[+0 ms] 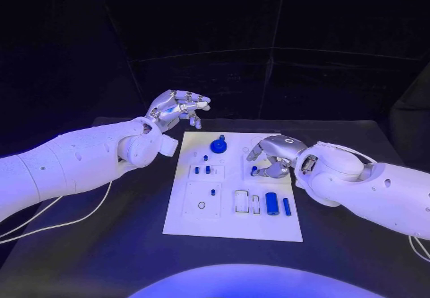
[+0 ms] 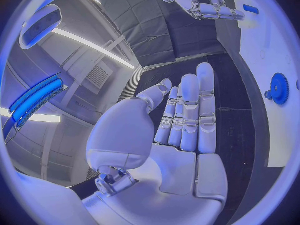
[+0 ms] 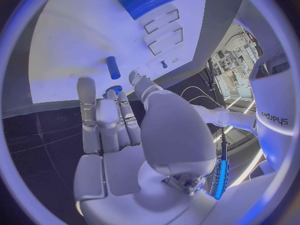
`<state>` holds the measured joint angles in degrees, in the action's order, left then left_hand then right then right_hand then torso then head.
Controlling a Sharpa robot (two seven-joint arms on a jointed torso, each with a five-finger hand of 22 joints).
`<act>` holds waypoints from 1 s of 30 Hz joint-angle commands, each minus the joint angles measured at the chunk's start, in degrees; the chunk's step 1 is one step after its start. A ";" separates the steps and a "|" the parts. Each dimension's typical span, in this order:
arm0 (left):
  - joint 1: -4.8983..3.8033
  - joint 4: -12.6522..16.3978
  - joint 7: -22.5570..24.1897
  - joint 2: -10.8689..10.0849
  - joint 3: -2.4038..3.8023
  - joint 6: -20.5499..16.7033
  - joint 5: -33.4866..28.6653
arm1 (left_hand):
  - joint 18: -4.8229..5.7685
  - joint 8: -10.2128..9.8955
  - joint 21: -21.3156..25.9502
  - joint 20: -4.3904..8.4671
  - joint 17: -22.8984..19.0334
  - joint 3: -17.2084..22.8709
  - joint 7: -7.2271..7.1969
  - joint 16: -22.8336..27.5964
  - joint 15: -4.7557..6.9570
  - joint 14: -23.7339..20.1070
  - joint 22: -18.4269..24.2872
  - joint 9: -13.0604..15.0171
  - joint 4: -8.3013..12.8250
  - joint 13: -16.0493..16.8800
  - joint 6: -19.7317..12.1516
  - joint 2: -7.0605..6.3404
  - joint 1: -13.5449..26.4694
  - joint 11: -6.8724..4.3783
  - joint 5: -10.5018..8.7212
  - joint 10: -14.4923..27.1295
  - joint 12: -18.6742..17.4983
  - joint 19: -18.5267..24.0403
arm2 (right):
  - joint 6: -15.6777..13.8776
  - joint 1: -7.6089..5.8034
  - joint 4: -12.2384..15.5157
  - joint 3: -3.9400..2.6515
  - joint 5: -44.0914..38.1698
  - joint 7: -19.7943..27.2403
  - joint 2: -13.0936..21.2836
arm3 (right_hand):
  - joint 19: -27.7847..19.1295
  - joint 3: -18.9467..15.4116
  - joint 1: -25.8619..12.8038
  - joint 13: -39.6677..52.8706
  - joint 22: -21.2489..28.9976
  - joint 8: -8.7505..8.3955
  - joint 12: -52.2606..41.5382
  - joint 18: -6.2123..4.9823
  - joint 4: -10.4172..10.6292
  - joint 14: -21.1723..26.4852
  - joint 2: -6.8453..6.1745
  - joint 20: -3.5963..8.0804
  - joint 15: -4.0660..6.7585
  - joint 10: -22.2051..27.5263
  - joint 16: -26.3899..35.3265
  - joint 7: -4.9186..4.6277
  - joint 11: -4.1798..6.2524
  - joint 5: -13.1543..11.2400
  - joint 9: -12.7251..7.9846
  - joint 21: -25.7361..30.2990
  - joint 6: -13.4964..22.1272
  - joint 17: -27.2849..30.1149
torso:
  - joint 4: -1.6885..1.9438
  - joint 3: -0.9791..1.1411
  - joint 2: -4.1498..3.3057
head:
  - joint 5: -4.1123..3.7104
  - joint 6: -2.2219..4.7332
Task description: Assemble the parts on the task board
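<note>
Task board: you see the white task board (image 1: 235,214) lying flat in the middle of the black table (image 1: 107,248), between the two arms.
Left hand: your left hand (image 1: 181,107) is raised above the table just off the board's far left corner. In the left wrist view its fingers (image 2: 189,112) stand straight and side by side, with nothing in the palm, so it is empty and spread.
Right hand: your right hand (image 1: 271,156) hangs over the board's right half, fingers curled downward. A small blue piece (image 1: 255,170) shows right at its fingertips; you cannot tell from these pictures whether the hand pinches it or only touches it.
Gear: a blue toothed gear (image 1: 219,146) sits near the board's far edge, between the two hands; it also appears in the left wrist view (image 2: 279,88).
Small pegs: several short blue pegs (image 1: 202,169) stand in the board's left-centre part.
Cylinders: a thick blue cylinder (image 1: 271,200) and a thinner blue rod (image 1: 287,206) lie side by side on the board's near right part, apart from both hands.
Loose peg: in the right wrist view a short blue peg (image 3: 112,67) lies on the board just beyond the right fingertips.
</note>
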<state>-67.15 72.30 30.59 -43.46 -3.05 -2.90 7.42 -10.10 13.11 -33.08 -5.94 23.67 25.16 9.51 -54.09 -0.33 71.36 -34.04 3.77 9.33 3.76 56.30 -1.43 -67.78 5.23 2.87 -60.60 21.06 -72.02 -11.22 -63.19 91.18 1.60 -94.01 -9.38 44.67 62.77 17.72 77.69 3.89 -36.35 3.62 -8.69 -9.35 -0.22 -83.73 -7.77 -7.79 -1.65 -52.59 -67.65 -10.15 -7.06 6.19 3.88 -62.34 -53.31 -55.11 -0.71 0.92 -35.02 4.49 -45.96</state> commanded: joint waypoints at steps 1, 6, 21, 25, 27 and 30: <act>-0.10 0.06 0.34 0.04 0.04 0.46 -0.20 | -0.34 -0.23 0.20 -0.08 -0.09 0.00 0.29 0.21 -0.11 -0.23 0.09 0.01 0.31 0.02 0.08 0.20 -0.31 0.23 -0.05 0.24 -0.11 -0.46 | 4.88 -0.16 -0.29 -0.08 -1.41 -1.97 -0.29 | -0.16 -0.43 0.47 0.09 0.09 0.25 -0.57 -0.33 -0.02 -0.11 0.63 0.26 -0.16 0.06 0.32 -0.03 0.02 0.09 0.07 0.36 0.00 0.13 | 0.04 0.00 -0.04 | 0.20 -0.08; -0.10 0.05 0.25 0.03 0.04 0.47 -0.20 | -0.34 -0.23 0.20 -0.08 -0.09 0.00 0.29 0.21 -0.11 -0.23 0.09 0.01 0.31 0.02 0.08 0.20 -0.31 0.23 -0.05 0.24 -0.11 -0.46 | 7.86 -0.18 -0.86 -0.07 -1.78 -2.04 -0.89 | -0.01 -0.87 0.83 0.15 0.22 0.30 -1.52 -0.34 -0.08 -0.16 1.08 0.33 -0.03 -0.48 0.31 0.06 0.18 0.40 0.09 0.50 -0.14 0.25 | -0.05 -0.03 -0.07 | 0.28 -0.17; -0.10 -0.04 0.11 0.02 0.04 0.56 -0.20 | -0.34 -0.23 0.20 -0.08 -0.09 0.00 0.29 0.21 -0.11 -0.23 0.09 0.01 0.31 0.02 0.08 0.20 -0.31 0.23 -0.05 0.24 -0.11 -0.46 | 9.75 -0.18 -2.56 -0.05 -2.86 -3.20 -2.14 | 2.26 1.26 2.46 -0.25 -2.64 0.82 -4.46 0.19 -0.25 -0.92 3.72 0.76 0.58 -5.11 -1.67 0.24 0.79 -0.69 0.23 -1.20 -2.69 -1.64 | -0.04 0.02 0.00 | 0.26 -0.45; -0.10 -0.09 0.06 0.04 0.04 0.61 -0.20 | -0.34 -0.23 0.24 -0.08 -0.13 -0.03 0.29 0.20 -0.11 -0.24 0.14 0.02 0.34 0.03 0.12 0.19 -0.33 0.23 -0.05 0.21 -0.09 -0.49 | 9.12 -0.18 -2.81 -0.05 -2.91 -2.78 -2.51 | 2.83 2.29 2.53 -0.28 -3.64 0.97 -4.64 0.35 -0.23 -1.07 3.90 0.86 0.71 -6.30 -2.23 0.24 0.94 -0.57 0.26 -1.84 -3.44 -2.21 | -0.04 0.01 -0.02 | 0.06 -0.44; -0.10 -0.10 0.05 0.05 0.04 0.63 -0.20 | -0.34 -0.23 0.26 -0.08 -0.14 -0.04 0.29 0.20 -0.11 -0.24 0.15 0.02 0.35 0.04 0.13 0.19 -0.33 0.23 -0.05 0.20 -0.09 -0.50 | 8.67 -0.18 -2.89 -0.05 -2.92 -2.55 -2.66 | 3.32 2.93 2.53 -0.25 -4.54 1.11 -4.79 0.50 -0.20 -1.23 4.02 0.94 0.82 -7.23 -2.76 0.27 1.07 -0.39 0.30 -2.40 -3.98 -2.84 | -0.07 0.00 -0.03 | 0.08 -0.46; -0.10 -0.11 0.03 0.06 0.04 0.66 -0.20 | -0.34 -0.23 0.26 -0.08 -0.14 -0.04 0.29 0.20 -0.11 -0.24 0.15 0.02 0.35 0.04 0.13 0.19 -0.33 0.23 -0.05 0.20 -0.09 -0.50 | 7.79 -0.17 -3.03 -0.04 -2.94 -2.28 -2.88 | 3.82 3.79 2.36 -0.25 -5.46 1.31 -4.86 0.65 -0.04 -1.40 4.15 1.07 0.95 -8.46 -3.35 0.27 1.27 -0.39 0.35 -3.01 -4.83 -3.43 | -0.08 0.01 -0.04 | 0.10 -0.51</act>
<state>-67.15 72.17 30.41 -43.45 -3.06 -2.82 7.42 -10.10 13.11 -33.08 -5.94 23.57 25.16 9.51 -54.09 -0.32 71.36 -33.94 3.77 9.33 3.76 56.30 -1.43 -67.78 5.23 2.87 -60.60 21.06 -72.02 -2.58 -63.27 88.13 1.60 -96.34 -12.08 41.83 66.27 21.25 80.07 3.65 -41.71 4.61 -13.35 -9.35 -0.26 -83.95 -4.03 -6.75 -1.00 -60.86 -70.85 -9.84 -5.65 5.68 4.19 -65.18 -57.91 -58.51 -0.76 0.92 -35.04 4.58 -46.42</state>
